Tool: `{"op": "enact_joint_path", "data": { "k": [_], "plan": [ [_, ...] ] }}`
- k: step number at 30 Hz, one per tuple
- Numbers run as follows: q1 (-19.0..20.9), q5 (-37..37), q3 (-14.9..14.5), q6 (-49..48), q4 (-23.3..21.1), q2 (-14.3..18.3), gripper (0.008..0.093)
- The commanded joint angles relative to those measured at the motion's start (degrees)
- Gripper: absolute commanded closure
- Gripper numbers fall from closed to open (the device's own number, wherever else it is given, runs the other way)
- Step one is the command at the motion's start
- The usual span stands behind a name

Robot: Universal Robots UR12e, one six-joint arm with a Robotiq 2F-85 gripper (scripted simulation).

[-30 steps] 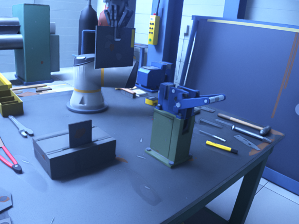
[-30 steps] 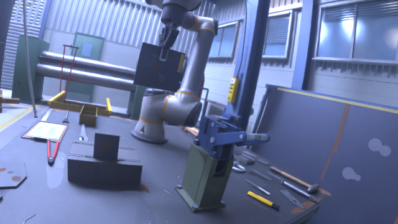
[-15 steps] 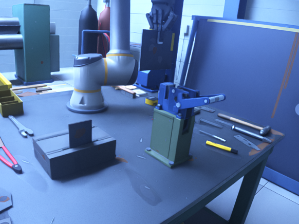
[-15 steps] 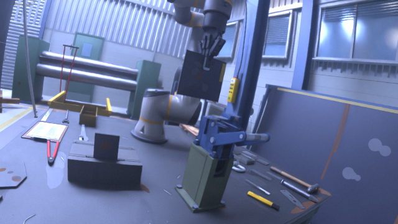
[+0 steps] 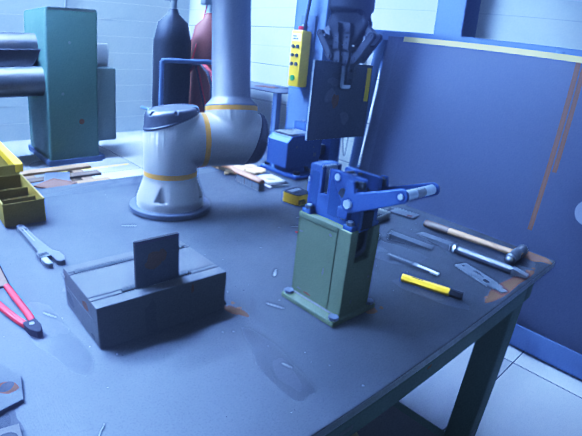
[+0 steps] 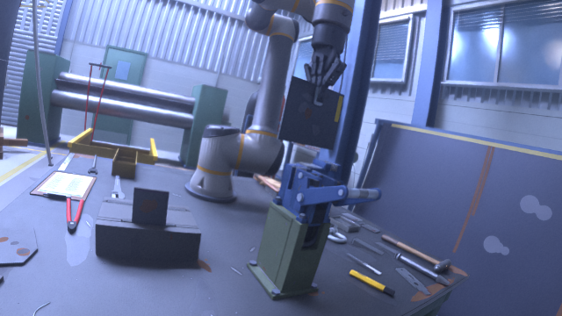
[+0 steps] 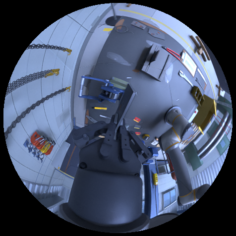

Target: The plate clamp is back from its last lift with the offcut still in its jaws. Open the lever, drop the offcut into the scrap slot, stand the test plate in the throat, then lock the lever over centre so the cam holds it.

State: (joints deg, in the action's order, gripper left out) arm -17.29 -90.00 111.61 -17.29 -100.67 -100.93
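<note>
My gripper [image 5: 345, 80] [image 6: 319, 94] [image 7: 118, 129] hangs high above the blue plate clamp [image 5: 350, 192] [image 6: 309, 188] [image 7: 106, 90], fingers pointing down. The dark test plate [image 5: 339, 102] [image 6: 311, 114] [image 7: 126, 101], with a yellow stripe on one edge, is held by its top edge in the closed fingers and hangs upright over the clamp. The clamp sits on a green pedestal [image 5: 332, 267] [image 6: 290, 252], and its lever [image 5: 400, 195] [image 6: 347, 193] reaches out level to the right. A small dark offcut [image 5: 156, 260] [image 6: 150, 206] stands in the slot of the grey scrap box [image 5: 145, 295] [image 6: 147, 232] to the left.
Behind the clamp stand the arm's base [image 5: 172, 165] and a blue post with a yellow pendant [image 5: 299, 57]; a large blue panel [image 5: 475, 150] leans on the right. A hammer [image 5: 475, 240], files and a yellow knife [image 5: 431, 286] lie right of the pedestal. Red cutters [image 5: 17, 305] lie far left.
</note>
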Motion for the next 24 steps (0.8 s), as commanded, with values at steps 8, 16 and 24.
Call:
{"op": "enact_joint_path", "data": {
  "k": [8,16,24],
  "plan": [
    [0.13,-0.01,0.04,0.16,-0.41,0.06,0.0934],
    [0.17,0.0,2.31,0.18,-3.27,0.67,0.0934],
    [0.19,0.0,2.29,0.19,-3.3,0.67,0.0934]
  ]
}}
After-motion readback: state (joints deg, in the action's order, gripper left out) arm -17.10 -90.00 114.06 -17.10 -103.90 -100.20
